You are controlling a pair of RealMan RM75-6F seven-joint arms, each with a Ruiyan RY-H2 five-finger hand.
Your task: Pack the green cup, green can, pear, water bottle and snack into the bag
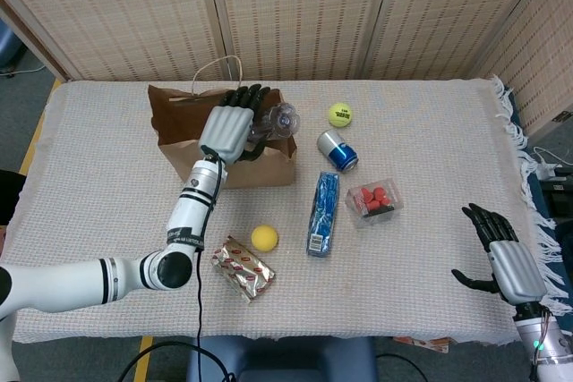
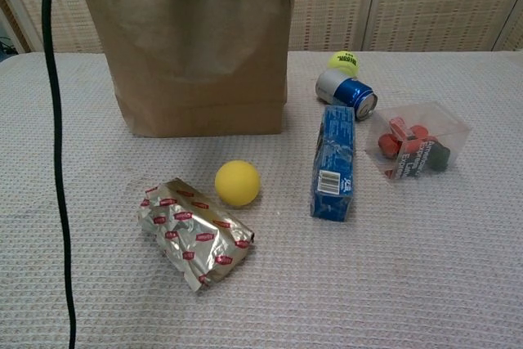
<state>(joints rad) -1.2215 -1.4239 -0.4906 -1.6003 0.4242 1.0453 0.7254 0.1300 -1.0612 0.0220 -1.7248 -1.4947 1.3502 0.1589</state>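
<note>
Above the bag (image 1: pixel 224 145), left hand (image 1: pixel 228 130) grips a half-hidden water bottle (image 1: pixel 279 119).

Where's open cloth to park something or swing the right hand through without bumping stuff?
Bare cloth: right of the clear box out to the right hand; the near strip below the blue packet; the whole left side beside the bag. Crowded: the centre, where tennis ball, blue can, packet and box cluster, plus yellow ball and foil snack.
</note>
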